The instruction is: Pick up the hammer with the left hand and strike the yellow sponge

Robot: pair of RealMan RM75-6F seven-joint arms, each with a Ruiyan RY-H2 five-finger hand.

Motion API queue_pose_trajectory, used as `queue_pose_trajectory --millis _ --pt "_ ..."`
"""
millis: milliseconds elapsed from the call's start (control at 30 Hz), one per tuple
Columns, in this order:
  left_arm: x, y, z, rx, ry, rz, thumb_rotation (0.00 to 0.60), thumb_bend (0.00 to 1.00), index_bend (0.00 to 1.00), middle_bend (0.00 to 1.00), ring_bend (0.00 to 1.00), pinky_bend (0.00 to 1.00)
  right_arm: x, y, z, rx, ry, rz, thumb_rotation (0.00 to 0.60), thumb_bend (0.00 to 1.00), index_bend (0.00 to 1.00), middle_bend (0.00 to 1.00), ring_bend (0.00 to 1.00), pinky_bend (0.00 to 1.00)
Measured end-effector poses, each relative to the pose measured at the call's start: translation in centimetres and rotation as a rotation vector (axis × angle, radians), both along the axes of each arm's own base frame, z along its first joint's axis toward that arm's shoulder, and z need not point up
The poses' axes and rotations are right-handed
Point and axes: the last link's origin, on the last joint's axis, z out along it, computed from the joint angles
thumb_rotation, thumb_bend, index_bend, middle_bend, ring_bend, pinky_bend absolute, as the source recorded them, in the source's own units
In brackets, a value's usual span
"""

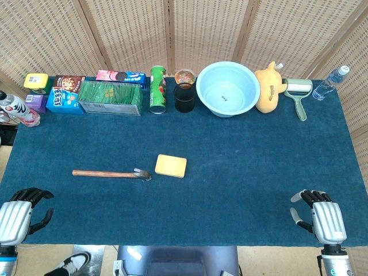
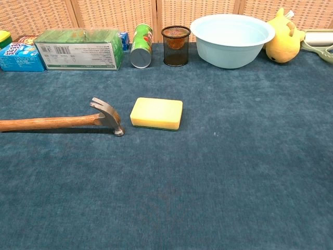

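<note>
One wooden-handled hammer (image 2: 57, 121), rectangular yellow sponge (image 2: 156, 113)

Wooden-handled hammer (image 2: 57, 121) lying flat, yellow sponge (image 2: 156, 113) beside

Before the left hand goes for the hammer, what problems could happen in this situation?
1. The hammer lies flat on the blue cloth, so the left hand may find its wooden handle hard to get under.
2. The hammer head almost meets the yellow sponge; a careless grasp might push the sponge away.
3. The sponge is small, so a swing could miss it and hit the table.
</note>
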Motion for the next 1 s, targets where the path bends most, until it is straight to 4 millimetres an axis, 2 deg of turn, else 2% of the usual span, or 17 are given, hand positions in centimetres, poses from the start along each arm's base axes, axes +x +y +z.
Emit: queue_pose_trajectory --millis 233,433,633,733,800,867,1000 --pt "-0.1 0.5 -0.5 -0.027 0.001 0.01 0.6 0.4 0.39 0.42 0.28 0.26 -0.1 -0.2 -0.1 0.003 -0.007 -0.005 0.6 0.37 0.49 0.48 0.43 0.34" --pt "0.6 2.5 -0.5 -0.051 0.02 -0.043 0.6 0.4 0.39 0.42 0.28 0.26 -0.4 0.0 0.3 -0.008 -0.008 -0.018 0.6 0.37 0.49 0.48 0.43 0.34" --pt "1.4 5.1 -1.4 -0.144 0.065 -0.095 0.6 0.35 0.37 0.39 0.27 0.26 -1.0 0.4 0.4 -0.016 -0.02 -0.036 0.6 0.37 0.49 0.48 0.43 0.34" --pt "1.9 6.8 -2.1 -0.204 0.1 -0.111 0.6 0.28 0.31 0.35 0.24 0.26 -1.3 0.7 0.6 -0.027 -0.023 -0.045 0.6 0.37 0.49 0.48 0.43 0.34" --pt "2.4 8.2 -2.8 -0.247 0.131 -0.118 0.6 0.23 0.23 0.31 0.21 0.26 -1.5 0.9 0.7 -0.035 -0.024 -0.05 0.6 0.37 0.49 0.48 0.43 0.34" --pt "3.0 9.6 -3.6 -0.283 0.165 -0.127 0.6 0.21 0.18 0.29 0.2 0.26 -1.7 1.2 0.9 -0.041 -0.024 -0.057 0.6 0.37 0.49 0.48 0.43 0.34" --pt "4.3 11.9 -5.4 -0.324 0.197 -0.149 0.6 0.21 0.17 0.29 0.2 0.25 -1.9 1.5 1.1 -0.05 -0.026 -0.065 0.6 0.37 0.49 0.48 0.43 0.34"
